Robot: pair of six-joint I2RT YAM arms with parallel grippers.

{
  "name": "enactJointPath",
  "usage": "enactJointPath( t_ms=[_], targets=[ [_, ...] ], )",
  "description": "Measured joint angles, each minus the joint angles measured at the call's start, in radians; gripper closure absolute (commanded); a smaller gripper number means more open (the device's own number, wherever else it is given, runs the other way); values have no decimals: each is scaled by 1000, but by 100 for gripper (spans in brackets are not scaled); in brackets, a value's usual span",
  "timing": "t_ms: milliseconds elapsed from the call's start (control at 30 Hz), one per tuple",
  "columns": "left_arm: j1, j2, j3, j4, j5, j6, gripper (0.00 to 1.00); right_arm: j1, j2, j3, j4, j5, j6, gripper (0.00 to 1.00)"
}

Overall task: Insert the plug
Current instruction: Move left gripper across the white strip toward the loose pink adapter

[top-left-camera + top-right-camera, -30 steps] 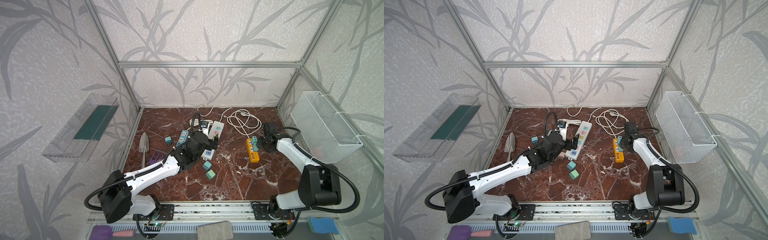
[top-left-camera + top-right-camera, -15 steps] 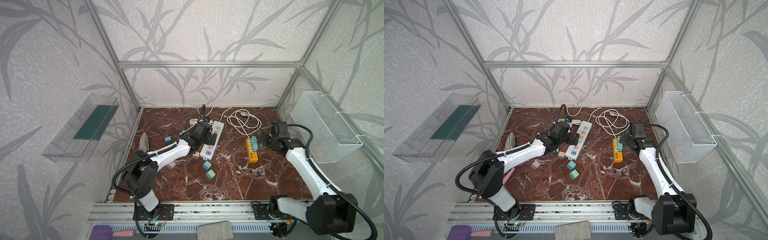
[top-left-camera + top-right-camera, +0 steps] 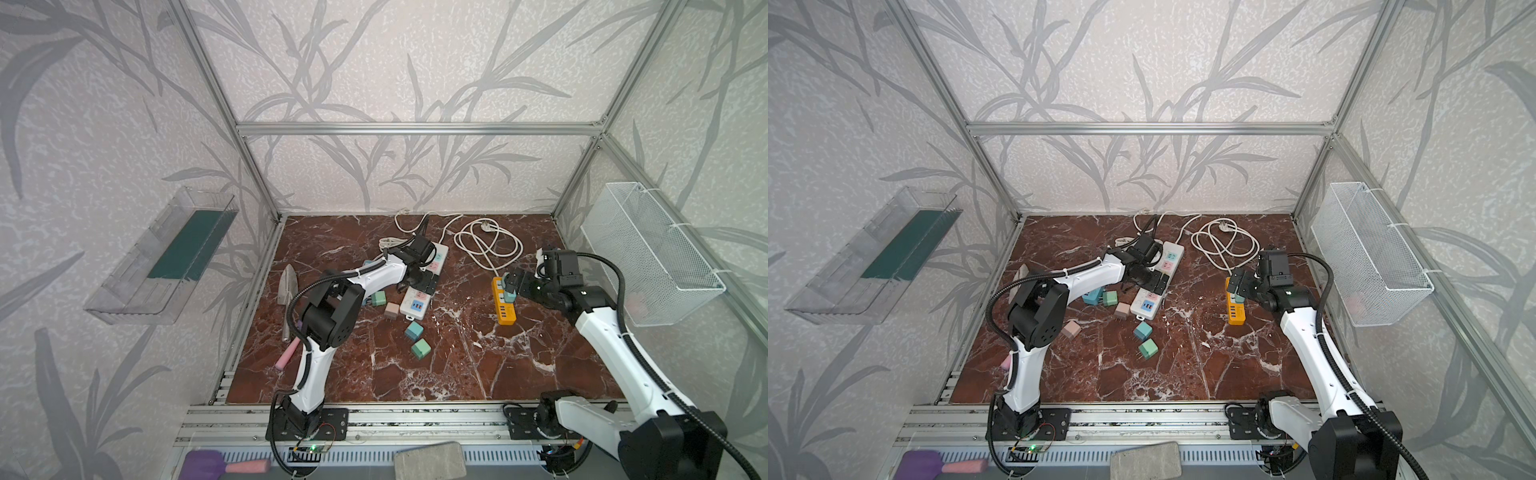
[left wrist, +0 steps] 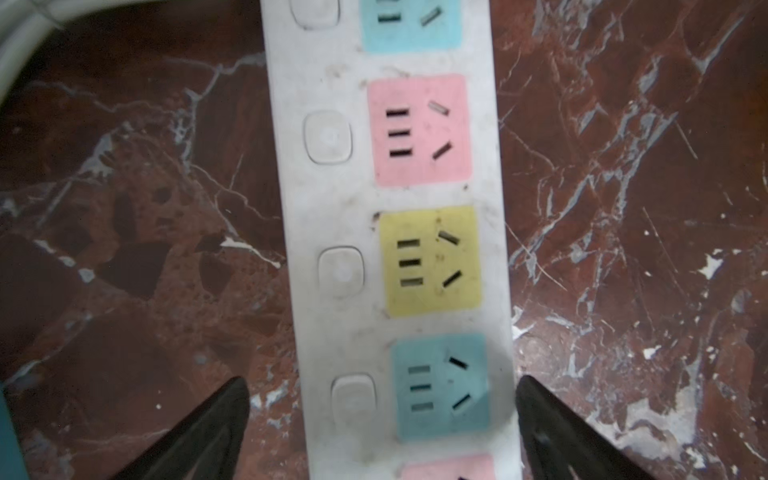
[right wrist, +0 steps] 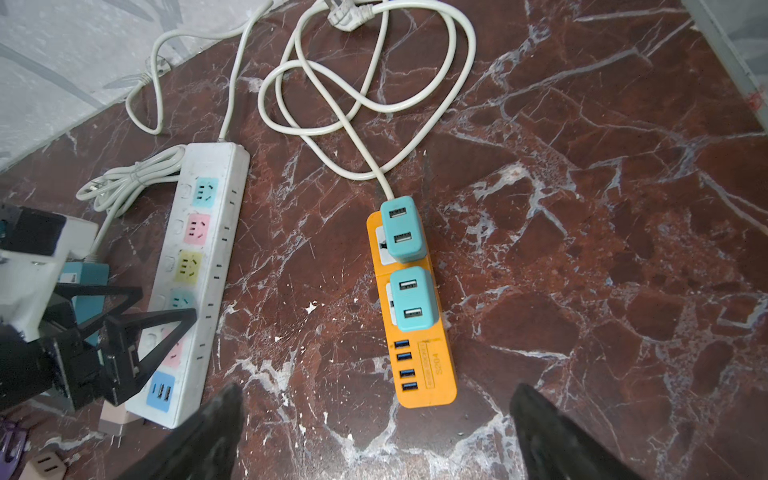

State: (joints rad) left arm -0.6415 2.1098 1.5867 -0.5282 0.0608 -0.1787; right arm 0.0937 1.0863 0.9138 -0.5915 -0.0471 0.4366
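Red marble counter point(image 3: 457, 365) | right fingers point(image 5: 552, 436) just sprang apart, backed off orange plastic power strip point(image 5: 424, 374), holding nothing | two teal cube plugs point(image 5: 413, 299) seated in it: insertion looks done | left fingers point(image 4: 216, 432) spread, empty, now either side of white multi-socket power strip point(image 4: 395, 249)

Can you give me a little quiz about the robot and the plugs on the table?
1. True or false: two teal chargers are plugged into the orange power strip.
2. What is the left gripper over? A. white power strip B. wire basket C. trowel
3. Fill in: the right gripper is ____, holding nothing.
Key: 1 true; 2 A; 3 open.
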Motion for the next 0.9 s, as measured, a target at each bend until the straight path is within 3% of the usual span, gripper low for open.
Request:
enactJointPath(
  t_ms=[267,500,833,900],
  targets=[
    [-88,10,-11,-45,11,-27,14,0,-44,-54,3,-56,20,1],
    [-186,39,46,-73,-21,-131,22,0,-42,-54,4,-77,19,1],
    [-226,69,90,-85,-105,-381,26,0,-40,-54,11,-92,3,1],
    [-229,59,68,-61,-124,-429,20,0,-40,-54,11,-92,-1,1]
  ],
)
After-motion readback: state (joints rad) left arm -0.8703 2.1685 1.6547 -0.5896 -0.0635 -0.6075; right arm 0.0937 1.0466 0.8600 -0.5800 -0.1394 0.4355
